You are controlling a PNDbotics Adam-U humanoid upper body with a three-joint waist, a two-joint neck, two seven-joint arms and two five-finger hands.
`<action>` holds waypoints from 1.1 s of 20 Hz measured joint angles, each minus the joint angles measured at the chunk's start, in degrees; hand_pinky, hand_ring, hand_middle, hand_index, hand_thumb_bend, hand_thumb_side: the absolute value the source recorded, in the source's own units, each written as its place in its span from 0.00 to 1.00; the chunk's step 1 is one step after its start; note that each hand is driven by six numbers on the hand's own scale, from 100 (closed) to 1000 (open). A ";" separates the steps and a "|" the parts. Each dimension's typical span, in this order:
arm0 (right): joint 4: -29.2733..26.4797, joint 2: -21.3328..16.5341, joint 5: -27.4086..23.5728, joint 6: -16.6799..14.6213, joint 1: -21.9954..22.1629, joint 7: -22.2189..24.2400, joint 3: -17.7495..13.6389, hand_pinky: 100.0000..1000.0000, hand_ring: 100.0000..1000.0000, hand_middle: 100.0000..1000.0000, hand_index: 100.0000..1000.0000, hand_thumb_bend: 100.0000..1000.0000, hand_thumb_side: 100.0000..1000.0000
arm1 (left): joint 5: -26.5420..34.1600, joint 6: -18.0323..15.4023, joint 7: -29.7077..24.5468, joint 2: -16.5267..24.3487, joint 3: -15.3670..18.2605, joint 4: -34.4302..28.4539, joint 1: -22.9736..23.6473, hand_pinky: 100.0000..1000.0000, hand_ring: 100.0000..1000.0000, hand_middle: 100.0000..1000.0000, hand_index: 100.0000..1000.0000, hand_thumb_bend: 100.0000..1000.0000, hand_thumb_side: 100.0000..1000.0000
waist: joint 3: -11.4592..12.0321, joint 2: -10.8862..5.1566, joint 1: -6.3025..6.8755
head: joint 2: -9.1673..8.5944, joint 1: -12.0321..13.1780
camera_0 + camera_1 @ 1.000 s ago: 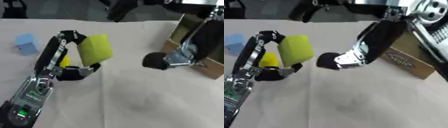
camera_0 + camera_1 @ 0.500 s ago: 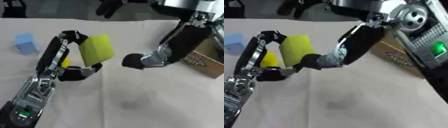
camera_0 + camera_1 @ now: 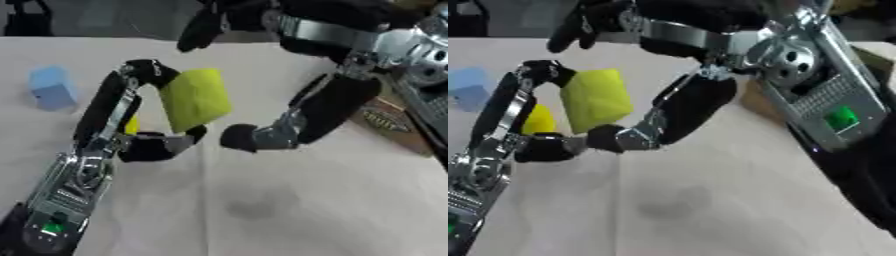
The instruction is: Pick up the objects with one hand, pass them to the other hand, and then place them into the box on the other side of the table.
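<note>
Fingers of left hand (image 3: 144,145) clamped on yellow-green soft rectangular block (image 3: 194,99); right hand (image 3: 249,138) just beside, fingers indistinct. Step: hand-over. Next: right hand closes on block, then carries to brown cardboard box (image 3: 385,125).

nothing you could read here: the cardboard box (image 3: 385,122) carried a dark oval label on its side, but its lettering stayed too blurred to make out, and no other text or numbers showed.

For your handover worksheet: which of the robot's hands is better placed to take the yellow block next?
Right. The left hand already grips the yellow block, while the right hand sits close beside it, nearer the box.
</note>
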 measured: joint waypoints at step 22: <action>6.92 3.51 11.70 -2.40 0.97 -0.22 0.49 0.91 0.83 0.81 0.87 0.28 0.40 | -5.06 -1.44 1.77 -0.30 0.69 -2.48 1.56 0.60 0.44 0.35 0.48 0.00 0.00 | -0.41 -0.33 0.00 | 0.04 -0.93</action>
